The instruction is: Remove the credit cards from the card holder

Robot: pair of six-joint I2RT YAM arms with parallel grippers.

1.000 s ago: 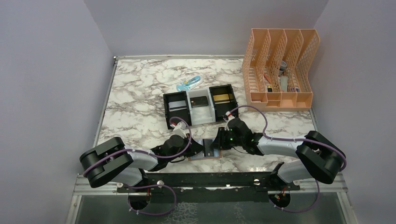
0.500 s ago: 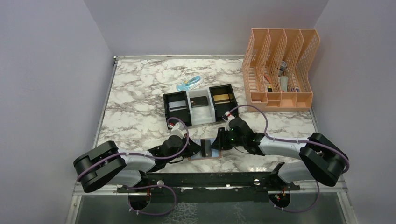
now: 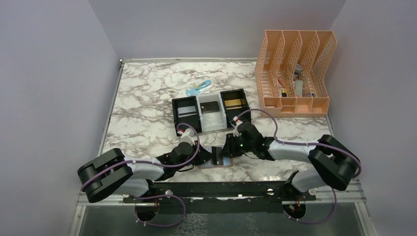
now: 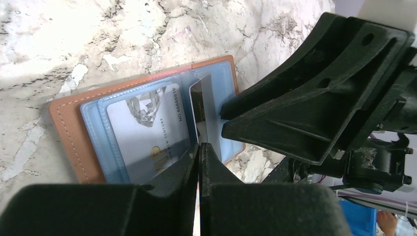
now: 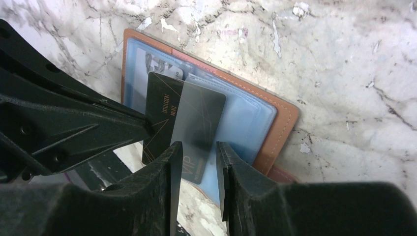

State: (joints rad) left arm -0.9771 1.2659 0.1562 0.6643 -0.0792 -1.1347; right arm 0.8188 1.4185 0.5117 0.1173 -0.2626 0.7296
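Observation:
The tan card holder [image 4: 66, 128] lies open on the marble near the table's front edge [image 3: 216, 165], its pale blue pockets facing up. A silvery credit card [image 4: 147, 128] sits inside a pocket. A dark credit card [image 5: 196, 118] marked VIP sticks out of the pockets, tilted up. My left gripper [image 4: 200, 146] is shut on that card's edge. My right gripper [image 5: 195, 145] stands open, with its jaws on either side of the card's near edge and not touching it. Both grippers meet over the holder in the top view.
A black-and-white three-compartment tray [image 3: 196, 120] behind the holder holds a silvery, a dark and a gold card. A peach file organizer [image 3: 295, 73] stands at the back right. A small blue item [image 3: 199, 88] lies behind the tray.
My right gripper's jaws have spread apart around the dark card. The dark card has shifted slightly left. The left arm's elbow has moved left.

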